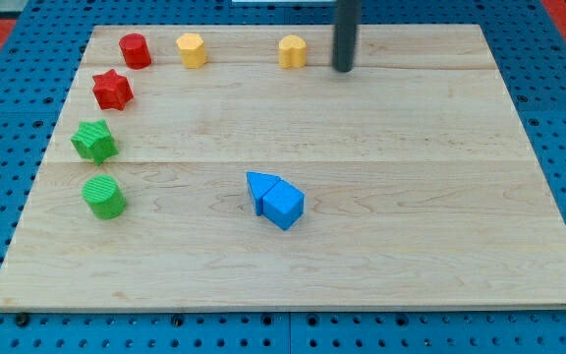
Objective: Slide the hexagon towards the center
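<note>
Eight blocks sit on the wooden tabletop (440, 246) that I am working over. Nearest the view's bottom, close to the middle, a blue cube (284, 206) touches a blue triangular block (259, 184) just behind it. On the view's left a green cylinder (103, 197) lies below a green star (94, 141), then a red star (112, 89) and a red cylinder (135, 50) farther up. Along the top edge come the yellow hexagon (193, 49), which I take for my target, and a yellow heart-like block (293, 51) whose shape I cannot fix firmly.

My tip (343, 69) rests just to the right of that second yellow block, apart from it, and well apart from the hexagon. There is no pincer on this rig; the rod holds nothing.

The danger, as I judge it, is twofold: sweeping left from here would catch the wrong yellow block first, and an off-centre push on the hexagon could spin it toward the red cylinder instead of the centre.
</note>
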